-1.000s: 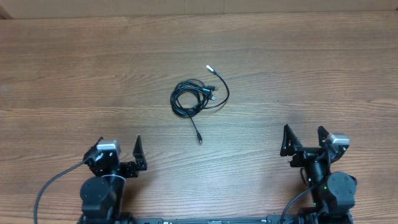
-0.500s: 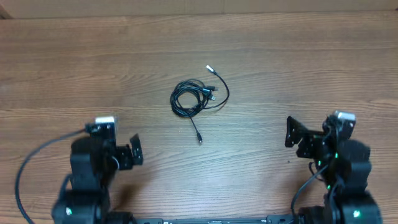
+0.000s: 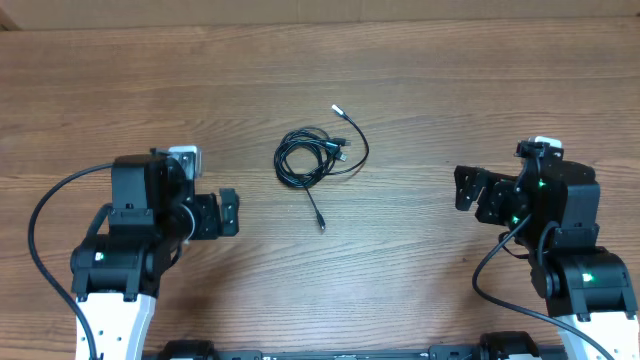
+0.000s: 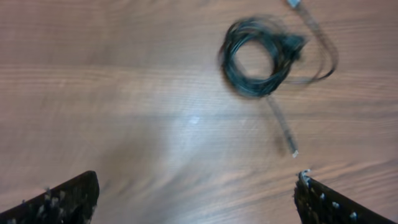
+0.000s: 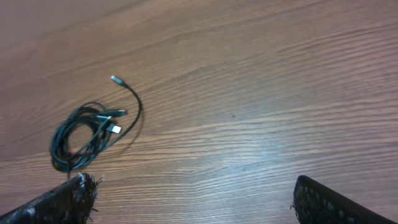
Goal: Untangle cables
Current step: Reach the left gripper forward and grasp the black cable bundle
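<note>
Thin black cables (image 3: pixel 312 158) wound into one small loose coil (image 3: pixel 298 162), flat on the wooden table (image 3: pixel 450 80). Off the coil's far-right side, a wide arc ending in a silvery plug (image 3: pixel 336 108). Off the coil's near side, a straight tail (image 3: pixel 318 210) running to a small plug end. At the coil's right edge, a cluster of further plug ends, too small to count or sort.

Likely light, limp and a little springy: apt to slide across the smooth wood when tugged, and to drag the whole coil along if pulled by one end alone. Thin enough to slip past finger pads unless pinched squarely. Best holds, by the look of it: the straight tail on the coil's near side, lying clear of everything else, and the silvery plug on the far side. Plug ends probably stiffer than cord, so easier to pinch. Probably worth pinning the coil with one gripper while drawing a free end out with the other.

Left gripper (image 3: pixel 222 212) to the left of the coil and a bit nearer the robot — jaws spread wide, holding nothing. Right gripper (image 3: pixel 475 190) farther off to the coil's right, likewise spread wide and empty. Both well apart from the coil, nothing touched yet.
</note>
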Available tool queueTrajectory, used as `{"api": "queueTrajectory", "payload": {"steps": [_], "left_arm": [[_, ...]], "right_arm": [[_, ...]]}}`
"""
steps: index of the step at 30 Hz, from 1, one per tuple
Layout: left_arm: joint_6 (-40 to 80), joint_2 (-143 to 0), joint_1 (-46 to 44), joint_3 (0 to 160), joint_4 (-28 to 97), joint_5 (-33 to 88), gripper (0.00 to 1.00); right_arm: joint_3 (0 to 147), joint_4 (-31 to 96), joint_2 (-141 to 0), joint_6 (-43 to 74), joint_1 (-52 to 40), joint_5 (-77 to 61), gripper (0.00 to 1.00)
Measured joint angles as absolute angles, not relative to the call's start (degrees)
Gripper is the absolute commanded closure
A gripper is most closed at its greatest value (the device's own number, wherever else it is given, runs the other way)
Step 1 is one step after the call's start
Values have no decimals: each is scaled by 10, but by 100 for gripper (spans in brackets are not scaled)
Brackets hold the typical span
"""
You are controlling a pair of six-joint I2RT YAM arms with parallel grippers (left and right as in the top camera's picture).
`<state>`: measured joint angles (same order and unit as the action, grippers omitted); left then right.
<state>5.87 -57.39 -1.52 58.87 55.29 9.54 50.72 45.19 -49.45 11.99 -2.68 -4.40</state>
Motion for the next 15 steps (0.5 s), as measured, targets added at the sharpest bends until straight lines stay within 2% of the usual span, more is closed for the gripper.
{"api": "queueTrajectory", "payload": {"steps": [8,15], "left_arm": [[84,-593,-15,599,391,132,0],[90,-687,-21,661,377,117,5]], "right_arm": [[507,450,-495,120,-27,-57,0],[507,450,-495,120,-27,-58,0]]}}
